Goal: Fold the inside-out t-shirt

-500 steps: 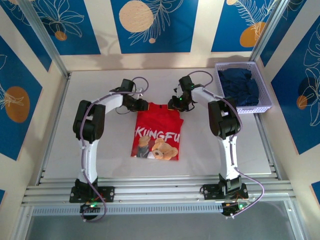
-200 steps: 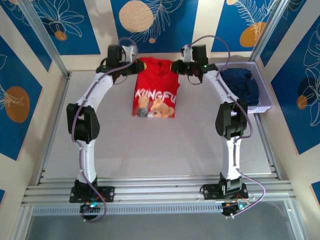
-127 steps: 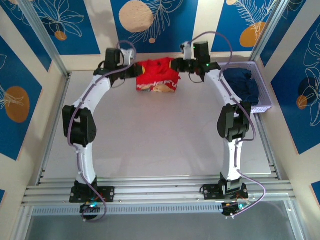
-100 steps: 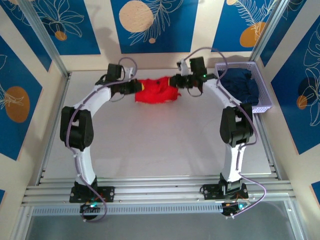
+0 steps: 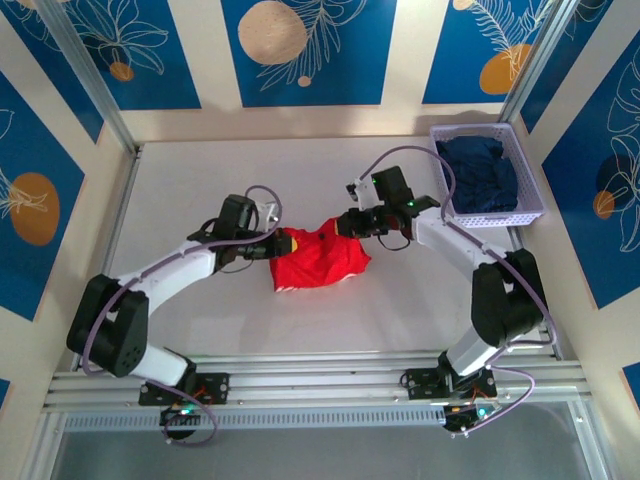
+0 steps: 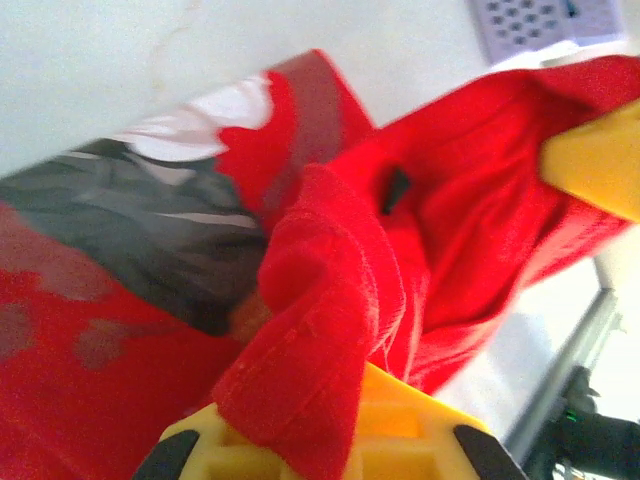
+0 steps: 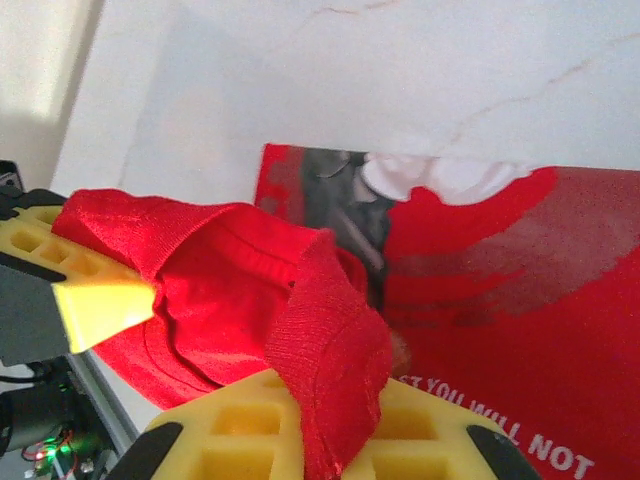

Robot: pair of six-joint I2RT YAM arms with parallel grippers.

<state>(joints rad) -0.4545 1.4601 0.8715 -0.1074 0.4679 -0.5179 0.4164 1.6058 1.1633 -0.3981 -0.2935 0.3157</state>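
T-shirt [image 5: 318, 262] pinched at its top edge by two grippers, the rest draped below the fingers.

A red fold is clamped by the left gripper [image 5: 284, 240] and another by the right gripper [image 5: 345, 224], both pairs of yellow fingers [image 7: 250, 425] pressed together on cloth that is bunched over them and hides their tips. Between the two grips the shirt sags, and its lower part is spread on the table [image 5: 200, 180] just nearer than the fingers. Beyond and to the right of the right fingers, well apart, a basket [image 5: 508, 216] of navy cloth [image 5: 480, 170] is seen. Half a second before, the shirt was held farther back. Counted: two grippers, one t-shirt, one basket.
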